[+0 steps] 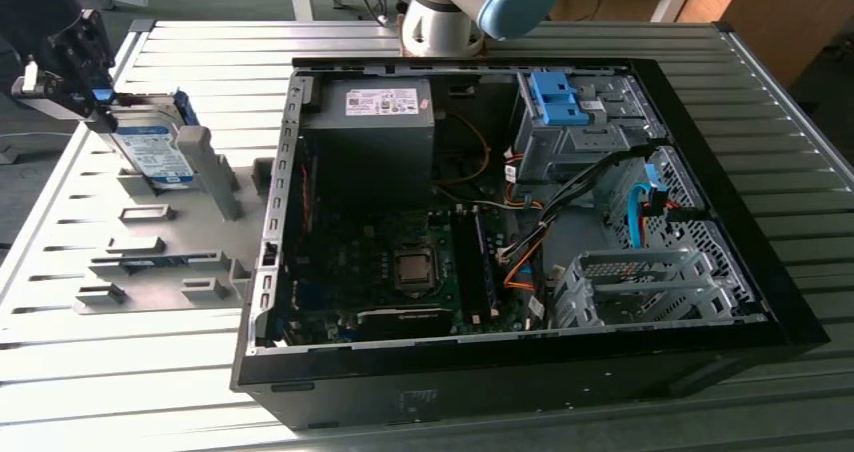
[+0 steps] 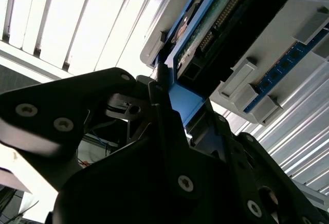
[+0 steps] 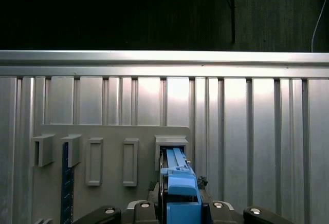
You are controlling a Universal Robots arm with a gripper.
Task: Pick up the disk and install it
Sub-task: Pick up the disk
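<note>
Tilted over the grey rack (image 1: 160, 257), the fingers (image 2: 163, 106) pinch the disk (image 1: 150, 152) by its blue bracket (image 3: 182, 196).

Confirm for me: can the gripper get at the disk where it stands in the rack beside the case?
Yes, it looks so. The gripper is right at the disk, which stands upright in the grey rack, and its jaws appear closed on the disk's blue-framed edge. Nothing sits between them.

The disk (image 1: 150, 150) stands in a rack (image 1: 187, 234), on the exterior view's left of the case (image 1: 534, 377).
</note>
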